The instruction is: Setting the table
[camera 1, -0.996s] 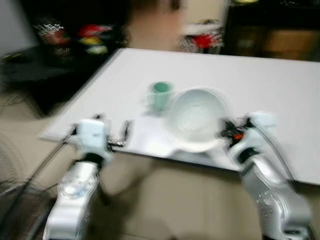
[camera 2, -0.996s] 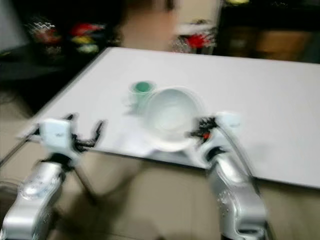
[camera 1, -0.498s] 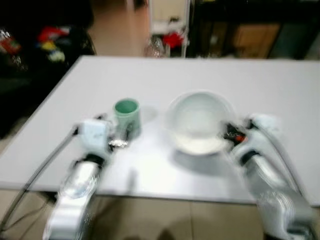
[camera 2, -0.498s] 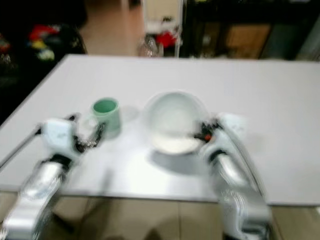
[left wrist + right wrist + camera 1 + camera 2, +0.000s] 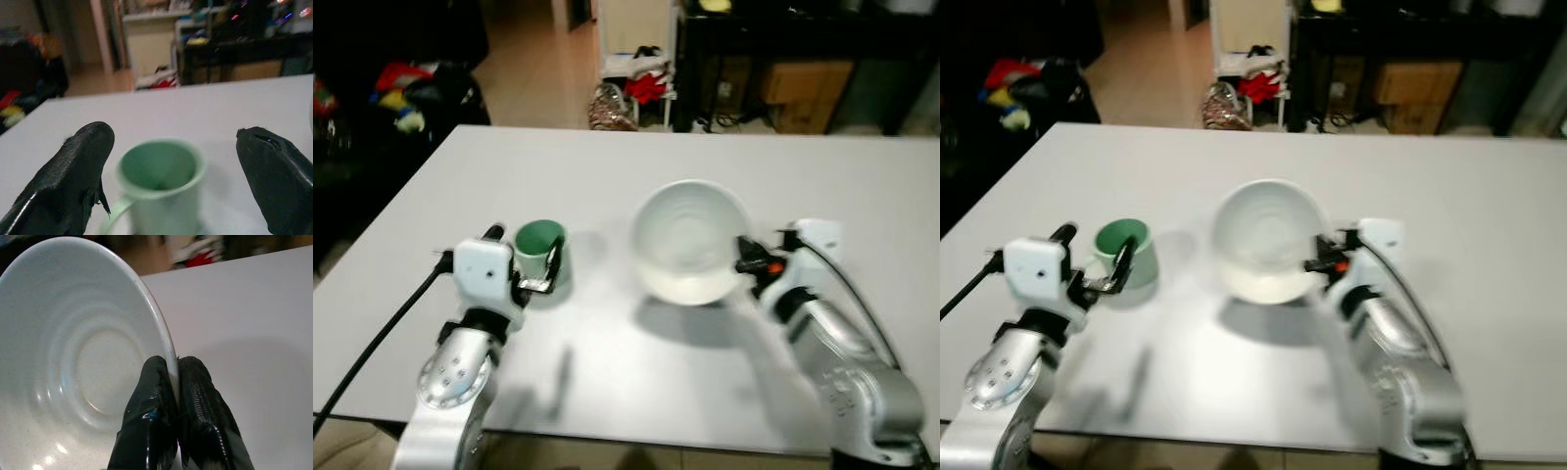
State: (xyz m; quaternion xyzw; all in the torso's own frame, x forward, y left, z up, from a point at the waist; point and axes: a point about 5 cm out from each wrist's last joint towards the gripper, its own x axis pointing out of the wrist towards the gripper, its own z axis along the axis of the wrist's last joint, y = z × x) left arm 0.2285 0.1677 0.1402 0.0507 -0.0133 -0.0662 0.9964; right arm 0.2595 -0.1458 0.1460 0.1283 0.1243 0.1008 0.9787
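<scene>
Compared with a second ago, the head views have sharpened and swung: the white table (image 5: 607,362) now lies squarely ahead with more of its top in view, where before it showed at a slant. The green mug (image 5: 540,250), which stood just beside the bowl then, now stands clearly apart from it and sits beyond and below the spread fingers of the left gripper (image 5: 171,196); the fingers are not touching it. The mug stands upright on the table, and its inside looks empty. The right gripper (image 5: 171,382) is clamped on the rim of the white bowl (image 5: 690,240), one finger inside the rim and one outside. The bowl is held tilted above the table, its shadow falling beneath it, and its ridged interior holds nothing.
</scene>
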